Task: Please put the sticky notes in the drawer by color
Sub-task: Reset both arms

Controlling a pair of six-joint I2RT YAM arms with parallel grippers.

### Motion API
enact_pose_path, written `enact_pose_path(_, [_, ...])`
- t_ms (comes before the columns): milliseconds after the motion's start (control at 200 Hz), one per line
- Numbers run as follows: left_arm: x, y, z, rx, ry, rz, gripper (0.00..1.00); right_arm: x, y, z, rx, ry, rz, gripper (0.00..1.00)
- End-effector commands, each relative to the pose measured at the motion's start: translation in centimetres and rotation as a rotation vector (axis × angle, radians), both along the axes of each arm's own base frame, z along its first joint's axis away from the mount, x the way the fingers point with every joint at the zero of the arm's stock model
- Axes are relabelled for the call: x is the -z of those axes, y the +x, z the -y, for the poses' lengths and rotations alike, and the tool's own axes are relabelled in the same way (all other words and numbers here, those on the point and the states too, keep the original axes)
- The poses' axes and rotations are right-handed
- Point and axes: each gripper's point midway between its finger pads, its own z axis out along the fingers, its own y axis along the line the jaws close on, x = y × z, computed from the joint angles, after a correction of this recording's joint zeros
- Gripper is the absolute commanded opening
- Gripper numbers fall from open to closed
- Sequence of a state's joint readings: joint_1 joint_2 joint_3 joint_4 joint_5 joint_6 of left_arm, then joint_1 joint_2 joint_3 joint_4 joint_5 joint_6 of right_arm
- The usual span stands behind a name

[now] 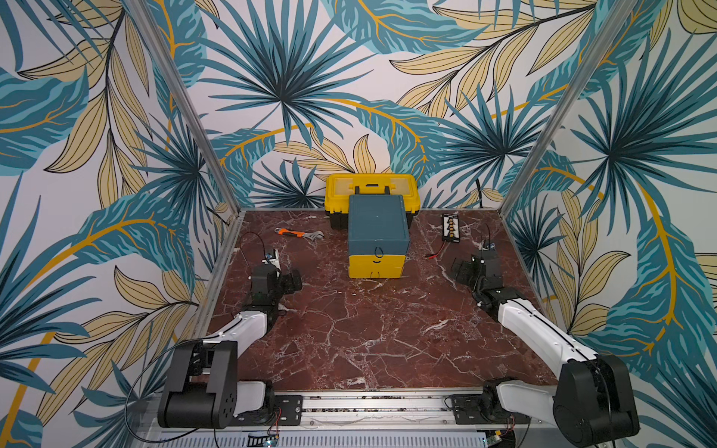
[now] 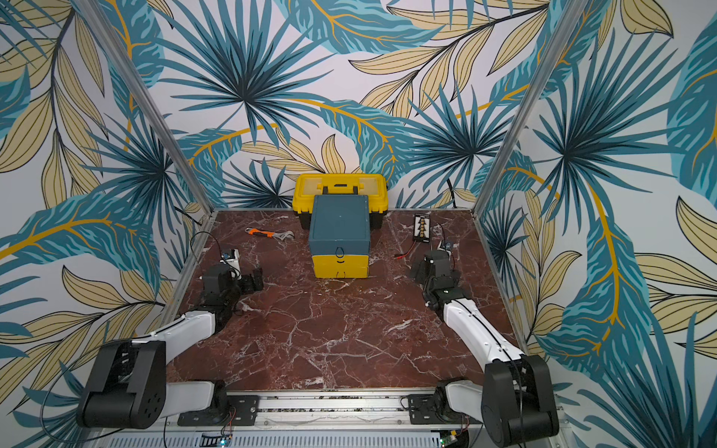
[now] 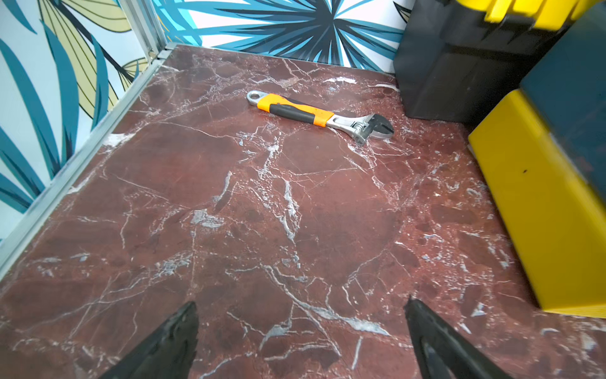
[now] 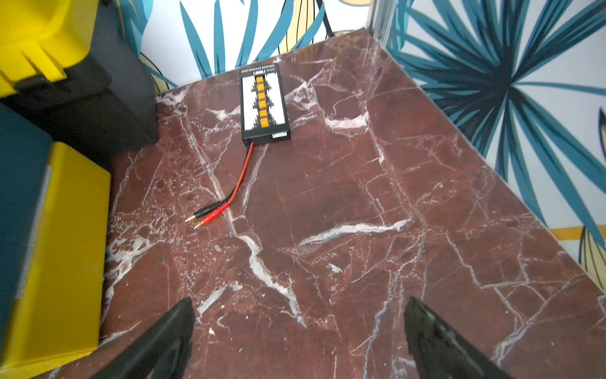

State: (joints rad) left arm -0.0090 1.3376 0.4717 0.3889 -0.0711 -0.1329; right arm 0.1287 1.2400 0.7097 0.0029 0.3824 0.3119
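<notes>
Marble-red table (image 1: 368, 341) in both top views carries no sticky notes at all. You see only the drawer (image 1: 378, 236), a wrench (image 1: 298, 234), a charging board (image 1: 451, 227) and the yellow toolbox (image 1: 371, 186) just behind the drawer. Both fronts look flush and face you, so the pads are probably inside already, though nothing here shows how they were sorted. The left gripper (image 1: 293, 279) and right gripper (image 1: 461, 271) sit on either side of the drawer, apart from it and about equally near.

From the left wrist, your fingers (image 3: 177, 331) stand spread wide over bare marble with nothing between them. The drawer's yellow side (image 3: 541, 213) lies ahead and inward.

From the right wrist, the jaws are likewise wide and empty, with the drawer (image 4: 65, 246) ahead and inward on the opposite side. If you must check the sorting, a cord loop (image 1: 378, 253) has to be reached from the front, and either arm would serve.
</notes>
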Motion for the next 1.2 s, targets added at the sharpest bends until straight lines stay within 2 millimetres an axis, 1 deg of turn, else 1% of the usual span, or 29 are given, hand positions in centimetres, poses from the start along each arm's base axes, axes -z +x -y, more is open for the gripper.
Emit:
enact_pose_path(0, [-3.1,1.1,-2.1,-0.057,0.108,0.194,1.00,-0.7,0.6,0.6,-0.005,-0.069,0.085,0.99])
enact_pose_path(25, [-3.4,1.1,-2.3,-0.059,0.114,0.226,1.00,-0.6,0.7,0.6,-0.010,-0.078,0.098,0.99])
enact_pose_path(95, [-2.9,1.4,-2.3,-0.042,0.085,0.270,1.00,0.1,0.8,0.3,-0.051,-0.111,0.118,0.99])
enact_pose_path(125, [-2.4,1.6,-2.0,-0.017,0.088,0.268,1.00,0.2,0.8,0.2,-0.059,-0.113,0.130,0.99])
enact_pose_path(145, [-2.0,1.9,-1.2,0.029,0.080,0.258,1.00,0.3,0.7,0.1,-0.064,-0.115,0.135,0.99])
enact_pose_path(185, [-1.1,2.3,-0.5,0.074,0.081,0.235,0.99,0.5,0.4,0.4,-0.050,-0.123,0.151,0.99])
enact_pose_path(205, [-1.0,2.6,-0.4,0.082,0.080,0.239,1.00,0.5,0.2,0.6,-0.040,-0.130,0.159,0.99])
enact_pose_path(270, [-0.7,2.4,-0.7,0.073,0.062,0.224,1.00,0.1,-0.4,1.2,-0.028,-0.171,0.187,0.99])
enact_pose_path(325, [-0.8,2.4,-0.7,0.074,0.064,0.235,1.00,-0.1,-1.1,1.6,-0.027,-0.203,0.224,0.99])
enact_pose_path(406, [-0.7,2.2,-0.5,0.087,0.066,0.248,1.00,-0.3,-1.5,1.6,-0.042,-0.220,0.269,0.99])
enact_pose_path(461, [-0.6,2.3,-0.4,0.088,0.065,0.240,1.00,0.0,-1.3,1.5,-0.049,-0.227,0.272,0.99])
enact_pose_path(556, [-0.7,2.2,-0.4,0.089,0.066,0.244,1.00,1.3,-0.4,1.6,-0.040,-0.230,0.271,0.99])
enact_pose_path(581, [-0.7,2.3,-0.4,0.089,0.066,0.248,1.00,1.8,-0.1,1.5,-0.043,-0.223,0.271,0.99])
enact_pose_path(636, [-0.7,2.2,-0.1,0.112,0.066,0.249,1.00,2.2,0.5,0.8,-0.075,-0.214,0.296,0.99])
enact_pose_path(706, [-0.7,2.0,0.3,0.133,0.069,0.258,1.00,3.8,1.1,0.2,-0.115,-0.224,0.289,0.99])
enact_pose_path(746, [-0.8,2.1,0.3,0.133,0.068,0.257,1.00,3.8,1.5,-0.3,-0.152,-0.239,0.315,0.99])
enact_pose_path(826, [-0.7,2.1,0.3,0.129,0.068,0.253,1.00,4.4,1.3,-1.0,-0.192,-0.207,0.254,0.99])
enact_pose_path(881, [-0.7,2.2,-0.1,0.112,0.066,0.249,1.00,4.4,1.7,-1.6,-0.233,-0.224,0.263,0.99])
enact_pose_path(961, [-0.7,2.3,-0.4,0.088,0.067,0.246,1.00,4.5,1.9,-1.4,-0.221,-0.214,0.249,0.99])
enact_pose_path(1197, [-0.7,2.3,-0.5,0.086,0.067,0.245,1.00,4.4,1.8,-0.7,-0.178,-0.213,0.245,0.99])
